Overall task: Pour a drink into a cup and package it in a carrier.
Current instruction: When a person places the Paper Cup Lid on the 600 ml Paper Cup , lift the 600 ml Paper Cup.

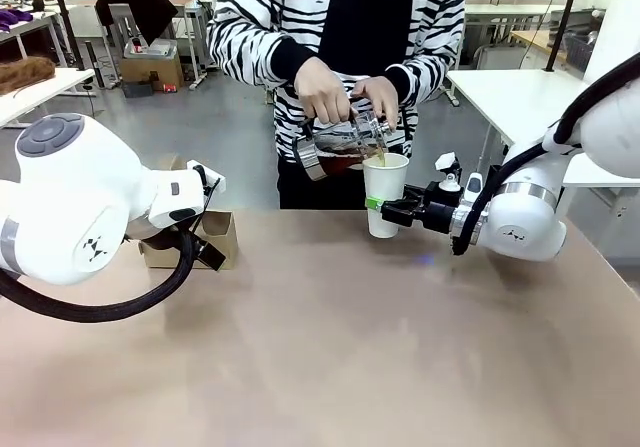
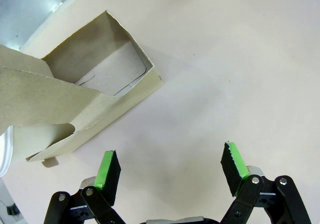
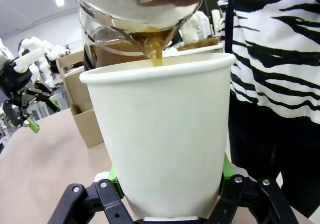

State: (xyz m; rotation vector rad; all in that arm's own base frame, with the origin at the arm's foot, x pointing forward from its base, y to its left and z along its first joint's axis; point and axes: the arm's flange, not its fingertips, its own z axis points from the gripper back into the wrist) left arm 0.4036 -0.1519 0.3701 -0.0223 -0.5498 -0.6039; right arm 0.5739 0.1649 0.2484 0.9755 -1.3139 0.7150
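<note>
Right tool (image 3: 170,181), clamped on the cup (image 3: 162,134), should hold it upright and steady under the jug (image 3: 135,8) pouring drink (image 3: 156,51); left tool (image 2: 170,171) hangs wide by the carrier (image 2: 107,81).

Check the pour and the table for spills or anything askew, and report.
Nothing stands out. The drink runs from the glass pot straight into the cup, which the robot's right hand grips upright. No liquid shows on the table. The carrier stands upright near the open left hand.
</note>
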